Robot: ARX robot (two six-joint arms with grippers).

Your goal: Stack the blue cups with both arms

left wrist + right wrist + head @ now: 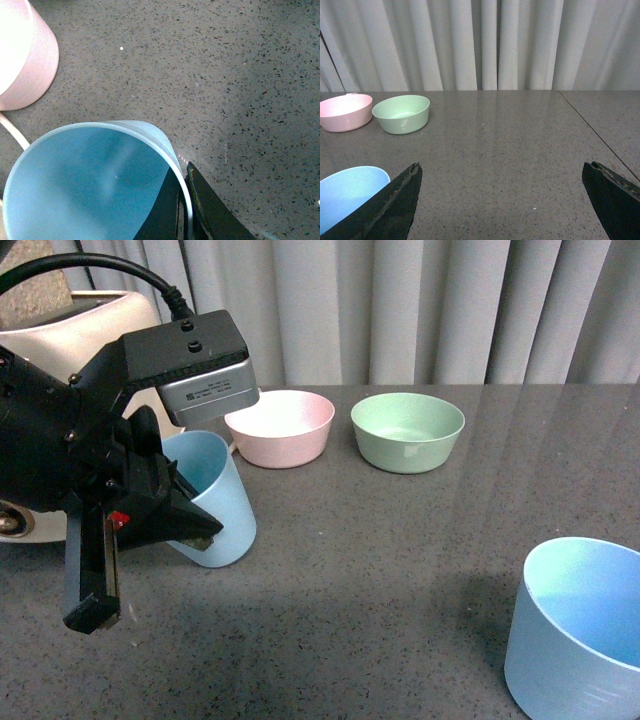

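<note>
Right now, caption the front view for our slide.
Left gripper clamping tilted blue cup; second blue cup at right; pink bowl, green bowl behind.

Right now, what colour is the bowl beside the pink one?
The bowl is plain pale green; the front view shows it best.

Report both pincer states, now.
Left pincer: closed on the left cup, one finger inside its wall and one outside.
Right pincer: open, holding nothing.

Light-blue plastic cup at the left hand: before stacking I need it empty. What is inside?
Inside the light-blue plastic cup only bare blue wall and one black finger of the left hand show; the floor under that finger is hidden.
</note>
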